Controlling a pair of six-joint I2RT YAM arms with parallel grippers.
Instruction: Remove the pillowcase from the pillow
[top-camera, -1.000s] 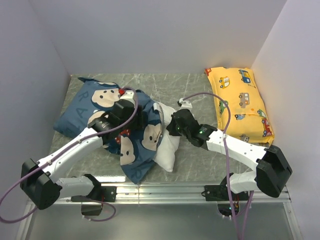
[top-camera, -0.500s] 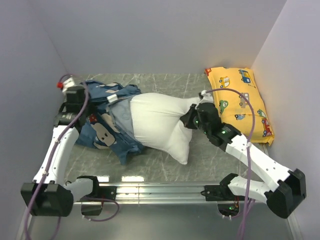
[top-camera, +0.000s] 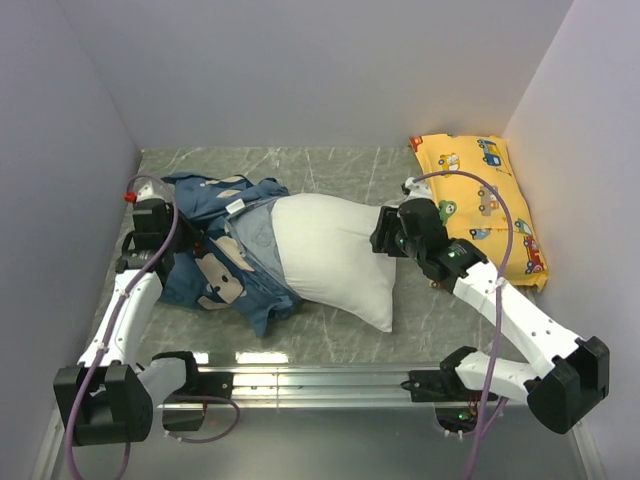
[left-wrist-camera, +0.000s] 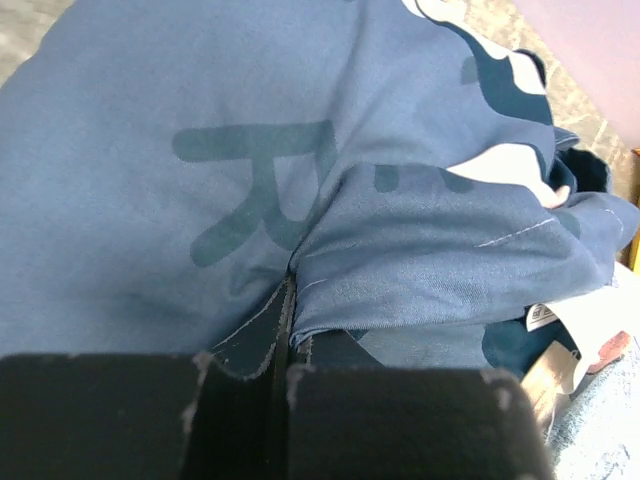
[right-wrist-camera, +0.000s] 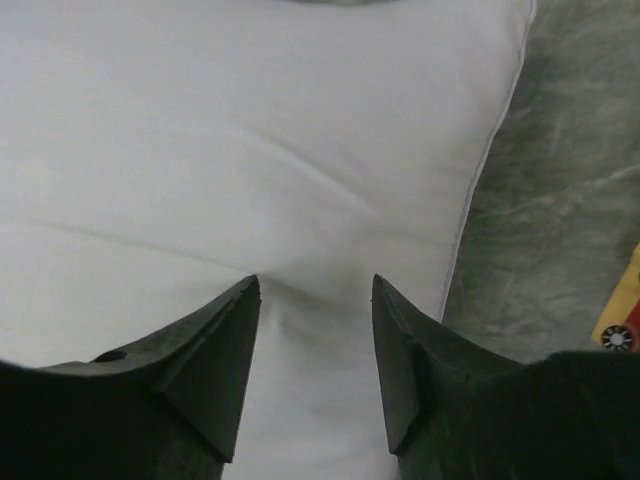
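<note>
The blue pillowcase lies bunched at the left of the table, its lighter inside showing at the mouth. The white pillow lies mostly bare in the middle, with only its left end inside that mouth. My left gripper is shut on a fold of the pillowcase, the cloth pinched between its fingers. My right gripper stands open over the pillow's right end. Its fingertips straddle the white cloth without pinching it.
A yellow car-print pillow lies along the right wall, just beyond my right arm. Walls close in the table on the left, back and right. Grey marbled tabletop shows right of the white pillow.
My right gripper has opened and let go of the pillow's right end. My left gripper has shut on the pillowcase and pulled it left, baring most of the pillow, which now lies flatter.
</note>
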